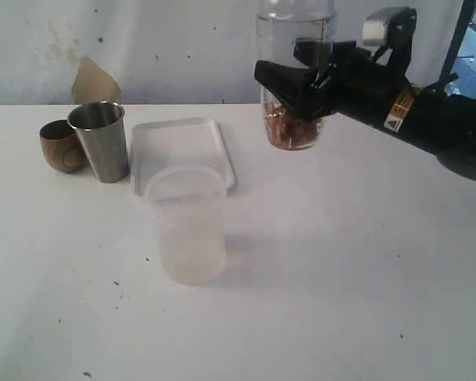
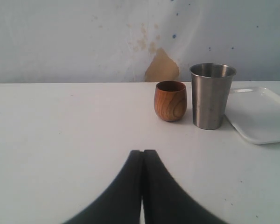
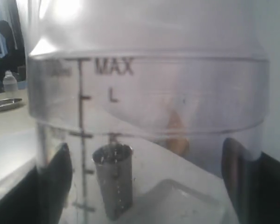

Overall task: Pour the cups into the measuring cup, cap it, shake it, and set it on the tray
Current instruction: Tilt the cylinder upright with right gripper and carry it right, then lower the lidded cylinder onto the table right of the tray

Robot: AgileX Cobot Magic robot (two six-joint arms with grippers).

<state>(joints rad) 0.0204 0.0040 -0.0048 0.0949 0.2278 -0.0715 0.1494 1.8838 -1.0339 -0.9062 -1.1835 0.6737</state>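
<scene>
Frosted tumbler (image 1: 186, 226) foremost; right gripper (image 1: 292, 79) clamps measuring cup (image 1: 294, 127)

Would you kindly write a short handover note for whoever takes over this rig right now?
Left gripper: shut, empty, low over the table, facing the cups.
Right gripper: clamped around the measuring cup, right of the tray; the cup is lifted.
Steel tumbler and wooden cup: upright, left of the tray.
Done: brown contents lie in the measuring cup, so pouring looks finished.
Left: the cup's top is out of frame, so capping is unconfirmed; then shake it and set it on the tray.
</scene>
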